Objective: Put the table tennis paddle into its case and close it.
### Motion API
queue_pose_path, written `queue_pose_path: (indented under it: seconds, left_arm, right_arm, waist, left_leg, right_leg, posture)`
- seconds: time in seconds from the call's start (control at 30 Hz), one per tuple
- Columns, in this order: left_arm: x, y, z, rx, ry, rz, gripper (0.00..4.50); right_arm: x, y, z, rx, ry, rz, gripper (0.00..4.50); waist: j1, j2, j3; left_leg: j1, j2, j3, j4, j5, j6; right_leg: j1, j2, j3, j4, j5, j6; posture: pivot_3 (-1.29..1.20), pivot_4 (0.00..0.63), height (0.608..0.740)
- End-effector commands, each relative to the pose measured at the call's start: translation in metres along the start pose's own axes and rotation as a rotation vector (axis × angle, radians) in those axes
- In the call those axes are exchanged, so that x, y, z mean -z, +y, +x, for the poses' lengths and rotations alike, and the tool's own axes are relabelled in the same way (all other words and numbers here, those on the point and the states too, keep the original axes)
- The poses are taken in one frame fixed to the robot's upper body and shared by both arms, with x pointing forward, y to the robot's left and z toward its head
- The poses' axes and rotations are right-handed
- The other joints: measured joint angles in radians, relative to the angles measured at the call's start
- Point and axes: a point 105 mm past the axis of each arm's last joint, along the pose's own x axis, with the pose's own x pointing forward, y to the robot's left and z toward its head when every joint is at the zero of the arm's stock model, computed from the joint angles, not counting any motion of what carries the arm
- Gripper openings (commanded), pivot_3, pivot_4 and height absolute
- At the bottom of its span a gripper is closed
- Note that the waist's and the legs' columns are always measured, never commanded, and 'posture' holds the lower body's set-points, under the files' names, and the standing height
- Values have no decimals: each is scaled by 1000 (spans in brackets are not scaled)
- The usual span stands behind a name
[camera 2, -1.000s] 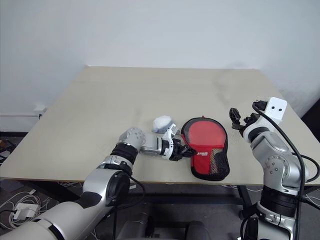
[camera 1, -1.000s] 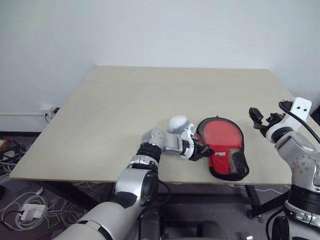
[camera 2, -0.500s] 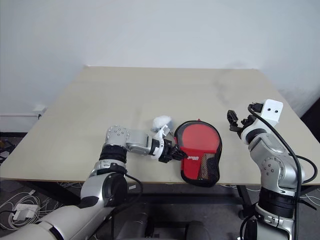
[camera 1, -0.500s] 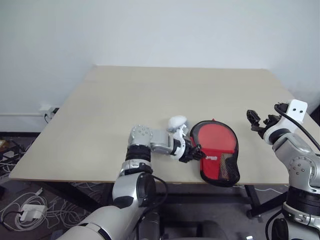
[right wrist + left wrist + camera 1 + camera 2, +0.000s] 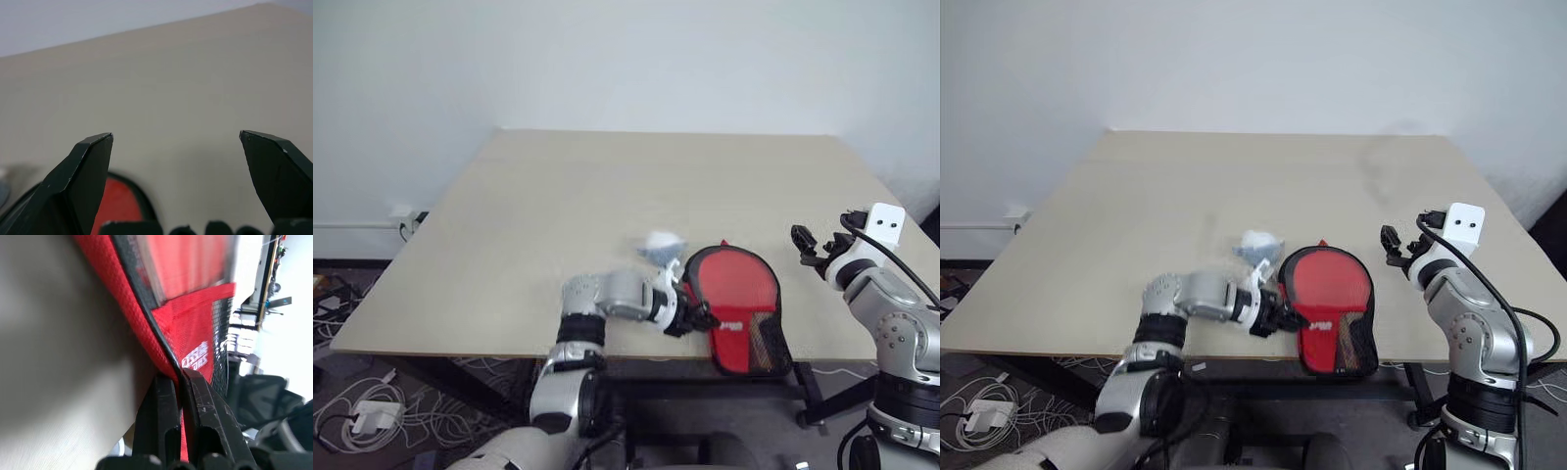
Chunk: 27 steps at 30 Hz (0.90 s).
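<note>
The tabletop (image 5: 538, 206) is wide, pale and wooden. The case (image 5: 741, 305) lies at its near edge, directly in front of the left end effector (image 5: 697, 315) and touching it; its narrow end with black mesh hangs over the edge. The case is paddle-shaped, of red fabric with black edging and a small white logo. Inside the open edging a smooth round red face shows; whether this is the table tennis paddle's blade or the case's own panel is hard to tell, and no wooden handle is visible.

The left end effector is closed tightly, its two black fingers (image 5: 164, 416) pinching the black rim of the case. The left wrist view shows this grip and the logo closely, while the head views show it small and partly covered by the wrist.

The right end effector (image 5: 809, 242) hovers beyond the far right side of the case, apart from it, spread wide and empty. In the right wrist view its fingers (image 5: 80, 176) frame bare tabletop, with a red corner of the case low between them.
</note>
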Motion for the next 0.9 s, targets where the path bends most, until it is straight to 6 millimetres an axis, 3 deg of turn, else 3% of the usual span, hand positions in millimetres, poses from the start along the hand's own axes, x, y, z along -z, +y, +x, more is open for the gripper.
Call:
queue_pose_path:
  seconds: [0.03, 0.27, 0.5, 0.6, 0.73, 0.9]
  left_arm:
    - [29, -37, 28, 127, 127, 58, 39]
    - [42, -44, 31, 124, 134, 80, 39]
    - [37, -42, 27, 97, 83, 72, 39]
    - [31, -39, 23, 75, 51, 64, 702]
    - [27, -37, 20, 68, 38, 54, 2046]
    - [19, -33, 12, 59, 21, 55, 2046]
  right_arm:
    - [-17, 3, -5, -7, -61, -36, 4500]
    - [-18, 3, -3, -11, -51, -63, 4500]
    - [-14, 5, -2, -11, -38, -69, 4500]
    - [-11, 5, -2, -11, -30, -71, 4500]
    - [-10, 4, 0, -10, -26, -72, 4500]
    - [-11, 8, 3, -37, -17, -90, 4500]
  waist:
    - [4, 0, -1]
    - [8, 0, -1]
    - [7, 0, -1]
    - [7, 0, -1]
    - [7, 0, -1]
    - [7, 0, -1]
  left_leg:
    - [0, 0, -1, 0, 0, 0]
    - [0, -2, 0, 1, 0, 0]
    - [0, -2, 0, 1, 0, 0]
    - [0, -2, 0, 1, 0, 0]
    - [0, -2, 0, 1, 0, 0]
    - [0, -2, 0, 1, 0, 0]
  right_leg:
    - [1, 0, 0, 0, 0, 0]
    - [2, -2, 0, -2, 0, -1]
    - [1, -2, 0, -2, 0, -1]
    - [1, -2, 0, -2, 0, -1]
    - [1, -2, 0, -2, 0, -1]
    - [1, -1, 0, -2, 0, -1]
  posture:
    - [0, 0, 715]
    - [0, 0, 715]
    - [0, 0, 715]
    - [0, 0, 715]
    - [0, 0, 715]
    - [0, 0, 715]
